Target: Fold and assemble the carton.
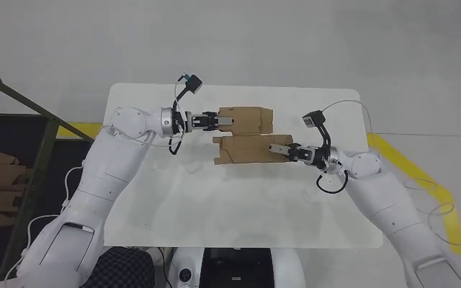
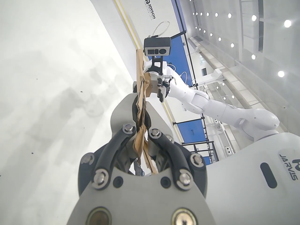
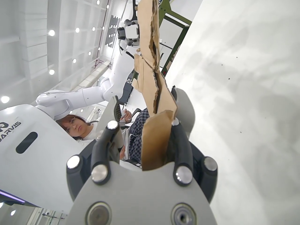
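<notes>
Left gripper (image 1: 220,119) is pinched tight on the end of the carton (image 1: 248,150) nearest it. The flattened carton hangs above the table (image 1: 180,194), its long axis running straight ahead from this gripper to the right gripper (image 1: 278,149) at the far end. Both are on it, so neither is nearer. The right gripper's jaws are spread, with the cardboard lying against one finger (image 3: 185,108), apparently not clamped. The top view shows two offset flat panels. The wrist views show the carton edge-on and the state of each grip.
</notes>
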You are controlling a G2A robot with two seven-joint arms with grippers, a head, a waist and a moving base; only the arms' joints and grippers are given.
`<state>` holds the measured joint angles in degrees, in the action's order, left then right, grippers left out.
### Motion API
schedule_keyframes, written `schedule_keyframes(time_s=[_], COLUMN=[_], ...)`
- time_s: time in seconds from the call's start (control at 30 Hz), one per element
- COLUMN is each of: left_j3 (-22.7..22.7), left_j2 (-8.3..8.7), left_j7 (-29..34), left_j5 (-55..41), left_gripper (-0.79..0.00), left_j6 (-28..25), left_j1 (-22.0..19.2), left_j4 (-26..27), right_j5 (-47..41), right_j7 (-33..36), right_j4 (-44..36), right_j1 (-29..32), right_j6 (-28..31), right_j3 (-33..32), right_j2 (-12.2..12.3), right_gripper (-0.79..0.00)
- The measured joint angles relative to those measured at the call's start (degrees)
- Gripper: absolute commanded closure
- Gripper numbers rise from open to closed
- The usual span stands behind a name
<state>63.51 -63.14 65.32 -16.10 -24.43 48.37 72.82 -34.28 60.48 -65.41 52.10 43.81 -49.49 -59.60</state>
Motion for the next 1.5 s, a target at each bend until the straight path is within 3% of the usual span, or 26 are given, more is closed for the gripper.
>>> schedule_keyframes(time_s=[0.03, 0.2, 0.47, 0.5, 0.53, 0.57, 0.97, 1.5], left_j3=[-0.01, -0.05, -0.26, -0.27, -0.23, -0.16, 2.06, 3.96], left_j2=[0.01, 0.05, 0.08, 0.07, 0.07, 0.07, 0.42, 1.00], left_j7=[-0.01, -0.18, -0.18, -0.15, -0.12, -0.06, 0.85, 0.96], left_j5=[-0.04, -0.31, -0.85, -1.20, -1.58, -1.93, -8.24, -9.37], left_gripper=[0.000, 0.000, 0.000, -0.179, -0.576, -0.785, -0.785, -0.785], left_j6=[0.00, -0.10, -0.13, -0.13, -0.16, -0.24, -0.95, 0.01], left_j1=[0.02, 0.10, 0.15, 0.17, 0.17, 0.17, 1.68, 3.47], left_j4=[0.02, 0.10, -0.02, -0.05, -0.08, -0.13, -0.29, 4.76], right_j5=[0.11, 0.53, 1.13, 1.12, 1.00, 0.78, 0.27, 1.73], right_j7=[-0.04, -0.07, -0.24, -0.16, -0.04, 0.12, 0.63, -1.42], right_j4=[0.11, 0.66, 1.27, 1.40, 1.51, 1.67, 5.40, 8.55], right_j1=[-0.07, -0.56, -1.03, -1.07, -1.09, -1.12, -2.07, -2.39], right_j6=[0.04, 0.06, 0.23, 0.16, 0.04, -0.13, -0.86, -2.13], right_j3=[0.14, 0.81, 1.35, 1.43, 1.49, 1.55, 0.96, 1.29], right_j2=[-0.02, -0.14, -0.18, -0.19, -0.20, -0.23, -0.88, -2.53], right_gripper=[-0.268, 0.000, 0.000, 0.000, 0.000, 0.000, 0.000, 0.000])
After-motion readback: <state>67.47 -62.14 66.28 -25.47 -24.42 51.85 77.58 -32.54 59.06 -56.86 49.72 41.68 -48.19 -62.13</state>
